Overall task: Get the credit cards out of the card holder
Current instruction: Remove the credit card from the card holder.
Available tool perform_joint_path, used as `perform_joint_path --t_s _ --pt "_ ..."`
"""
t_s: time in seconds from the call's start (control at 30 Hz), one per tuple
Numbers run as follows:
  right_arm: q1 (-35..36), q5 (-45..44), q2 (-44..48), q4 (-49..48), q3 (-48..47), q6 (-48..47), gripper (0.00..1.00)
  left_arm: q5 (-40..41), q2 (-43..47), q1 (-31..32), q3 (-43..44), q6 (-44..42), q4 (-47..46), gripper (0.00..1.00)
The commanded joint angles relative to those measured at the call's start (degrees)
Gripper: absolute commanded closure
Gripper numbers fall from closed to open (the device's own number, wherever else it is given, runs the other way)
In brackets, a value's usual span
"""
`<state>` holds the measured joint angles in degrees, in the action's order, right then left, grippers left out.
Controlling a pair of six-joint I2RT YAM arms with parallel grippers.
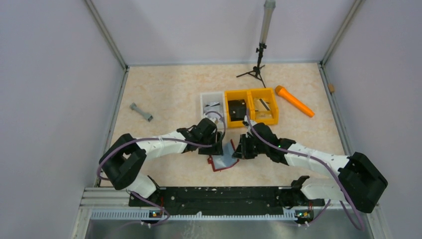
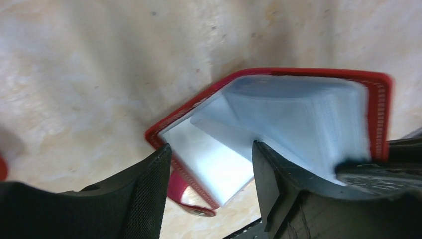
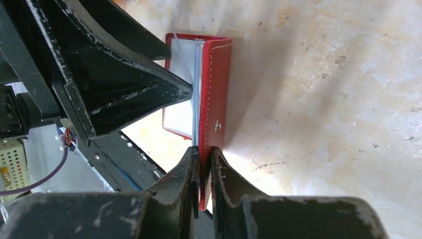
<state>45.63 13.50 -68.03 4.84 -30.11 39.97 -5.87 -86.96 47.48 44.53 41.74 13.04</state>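
Right tool (image 3: 204, 152) is pressed together on the red cover of the holder (image 3: 219, 74), pinching that flap at its edge and standing it up on end. That looks like the anchor: with one flap clamped, the holder can't slide or fold shut while the other arm goes fishing.

Left tool (image 2: 210, 149) is spread. One finger sits outside the red rim of the flap lying flat, the other is over the pale pockets (image 2: 298, 114), and I see nothing pinched between them. It faces the open mouth, which makes sense, because the pockets fan out towards it.

And where is all this? The holder lies open on the bench (image 1: 164, 99), on the arms' side of the yellow bin (image 1: 249, 91) and close to it. Both tools meet there, one from each side.

Cards? I can't pick one out from the clear sleeves. Pale sheets fill the pockets, and none stands proud of them.

My read is that this is the line-up for a pull, with plenty of the job left. The left fingers need to close on a card edge alone. The sleeves are thin and slippery-looking, so the likely slip is grabbing plastic with the card and tugging the whole holder out of the right tool's pinch.
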Motion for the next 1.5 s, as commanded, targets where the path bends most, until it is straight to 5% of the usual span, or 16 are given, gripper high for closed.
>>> perform_joint_path --t_s 0.0,0.3,0.53,0.77,1.47 --pt "0.55 -1.57 2.25 0.23 -2.87 -1.06 1.0 7.17 -0.3 0.15 1.5 -5.0 13.0 0.36" --pt "0.52 -2.36 1.92 0.0 -2.75 -0.91 1.0 7.13 13.48 0.03 -0.36 -5.17 15.03 0.36" --pt "0.52 -1.66 1.05 -0.33 -3.11 -0.84 1.0 -0.63 25.21 -0.06 -8.76 1.68 -4.69 0.34" --pt "0.52 -1.28 1.1 -0.07 -3.64 -0.68 1.0 -5.29 16.99 -0.02 -6.84 5.51 -12.35 0.15" --pt "0.61 -0.66 1.77 -0.71 -3.02 -0.49 1.0 -6.87 3.41 -0.37 -5.45 5.91 -18.51 0.29"
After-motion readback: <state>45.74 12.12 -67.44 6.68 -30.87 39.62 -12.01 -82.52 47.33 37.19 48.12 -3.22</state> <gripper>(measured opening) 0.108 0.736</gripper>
